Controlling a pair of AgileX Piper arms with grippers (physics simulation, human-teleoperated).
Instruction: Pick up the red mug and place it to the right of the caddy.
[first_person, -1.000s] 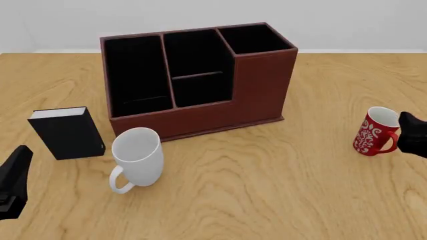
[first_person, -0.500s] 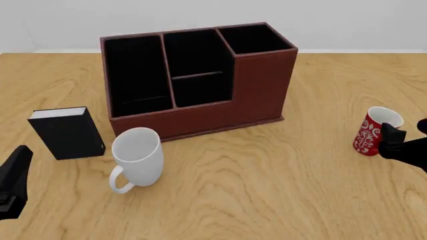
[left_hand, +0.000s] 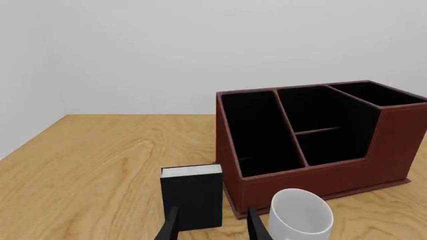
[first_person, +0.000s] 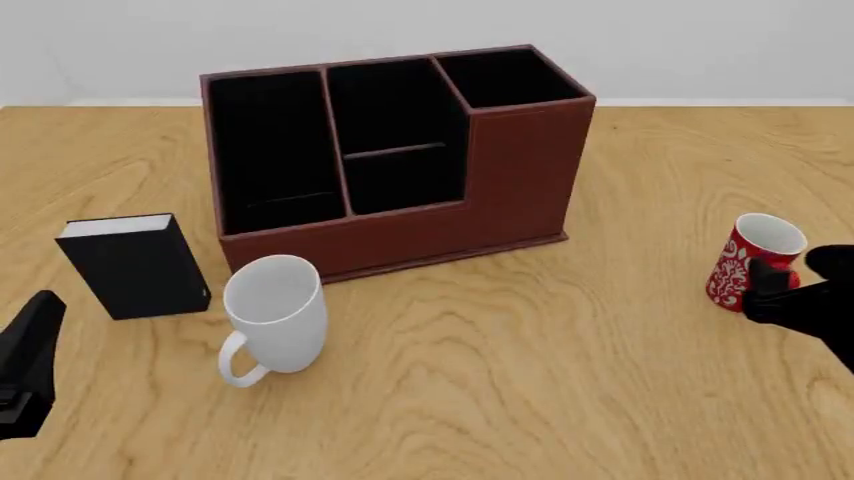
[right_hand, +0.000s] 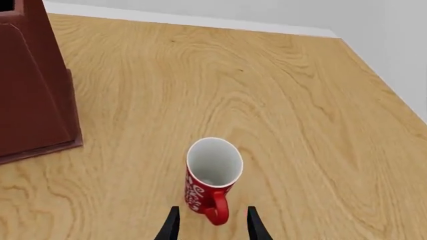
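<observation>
The red mug (first_person: 747, 258) with its white pattern stands upright on the table, well to the right of the caddy (first_person: 521, 170), its handle turned toward the table's near right. In the right wrist view the mug (right_hand: 212, 172) is just ahead of the fingers. My right gripper (first_person: 790, 282) is open, with its fingertips (right_hand: 172, 224) on either side of the mug's handle, not closed on it. A corner of the caddy (right_hand: 33, 90) shows there too. My left gripper (first_person: 38, 325) is open and empty at the near left, short of the black box.
A plain white mug (first_person: 276, 315) stands in front of the caddy's left half; it also shows in the left wrist view (left_hand: 301, 217). A small black book-like box (first_person: 134, 265) stands upright left of it. The caddy (left_hand: 393, 145) stands mid-table toward the far edge.
My right gripper has come from the mug's right side down and nearer, so its fingers now flank the handle. The mug and the left arm have not moved.
</observation>
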